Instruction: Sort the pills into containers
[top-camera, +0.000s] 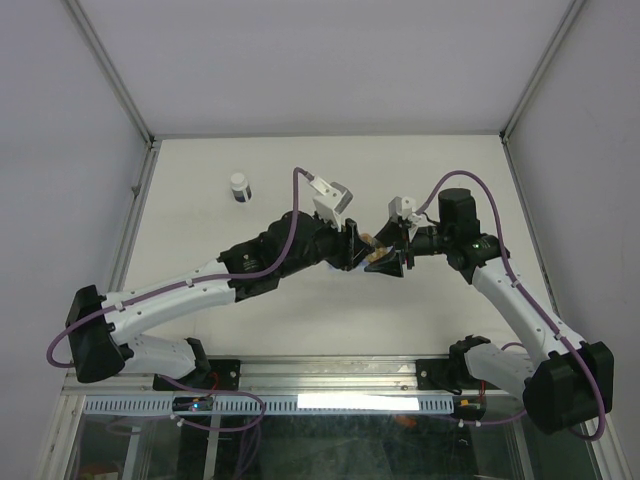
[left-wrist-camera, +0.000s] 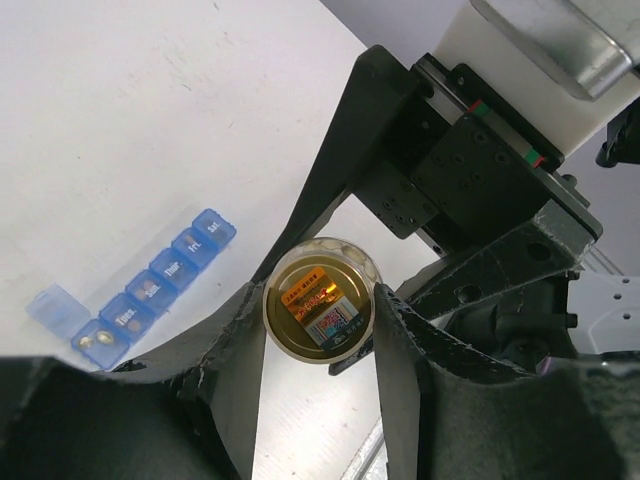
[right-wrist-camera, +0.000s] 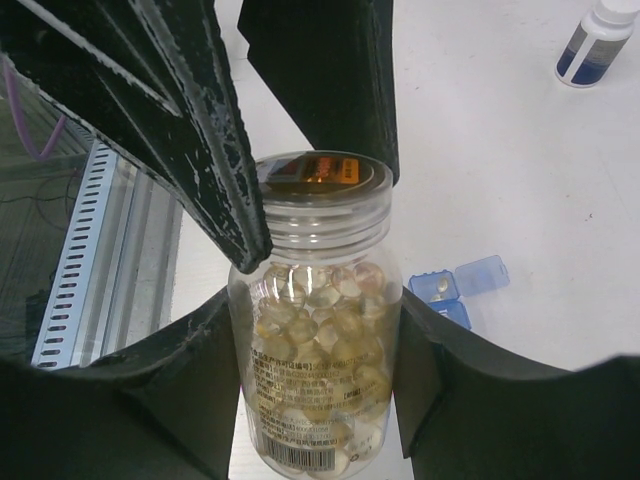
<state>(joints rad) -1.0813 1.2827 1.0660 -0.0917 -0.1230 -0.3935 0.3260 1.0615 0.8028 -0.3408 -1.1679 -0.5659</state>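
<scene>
Top external view: one white-capped vial is being seen well left of the one bottle. The left gripper is being set just left of the bottle, its fingers flanking the top; a firm grip cannot be told. The bottle's long axis is being pointed at that gripper, the nearer one to the top. The body is being clamped by the right gripper. The pills are being kept inside the bottle; two more are being shown in the single organiser strip, below and left of the bottle.

A white table sits between pale grey walls framed by aluminium posts.
</scene>
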